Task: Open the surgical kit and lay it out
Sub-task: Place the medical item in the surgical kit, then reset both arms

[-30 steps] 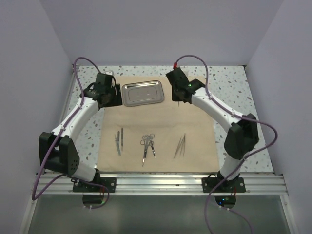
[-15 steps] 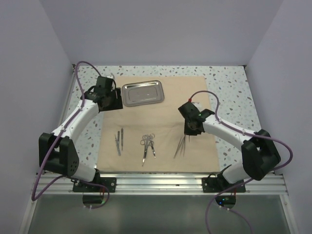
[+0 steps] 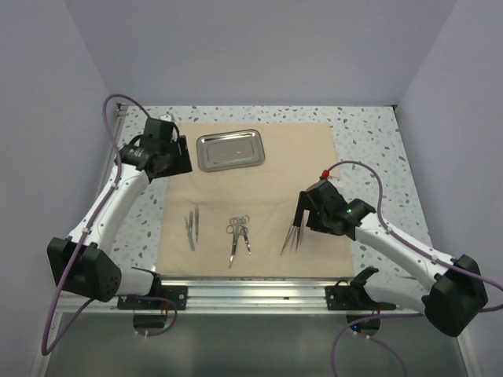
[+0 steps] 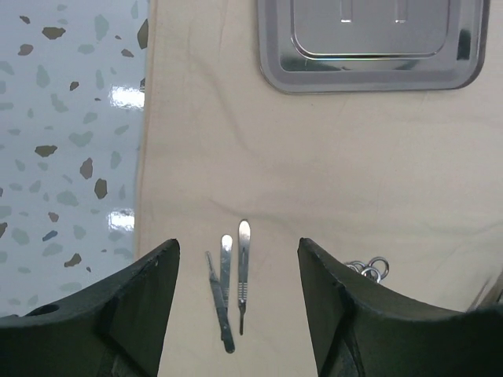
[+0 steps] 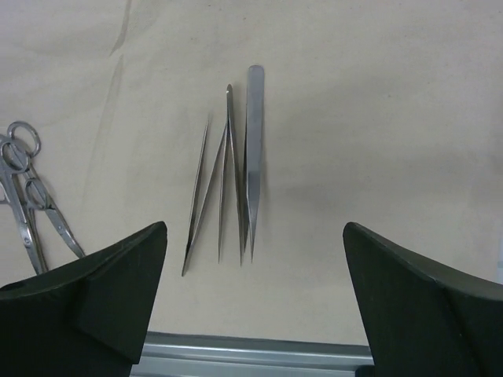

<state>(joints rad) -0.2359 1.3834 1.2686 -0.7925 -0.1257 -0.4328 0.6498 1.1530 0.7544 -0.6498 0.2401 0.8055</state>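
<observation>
Lying open, the cloth point(image 3: 251, 192) bears tray point(image 3: 229, 149) and tools point(image 3: 238, 236); layout seems done. Left gripper point(image 4: 236, 245) and right gripper point(image 5: 255, 229) gape empty.

White left arm point(image 3: 118, 196), white right arm point(image 3: 401, 250), black joints point(image 3: 82, 267), black right gripper point(image 5: 253, 236), purple cables point(image 3: 116, 96)

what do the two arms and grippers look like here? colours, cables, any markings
Both the left arm and right arm have white link shells with black joints and bases. A purple cable loops along each; the right one ends in a red tip. A green light glows by the right wrist. Fingers are black, broad wedges. No lettering legible.
</observation>
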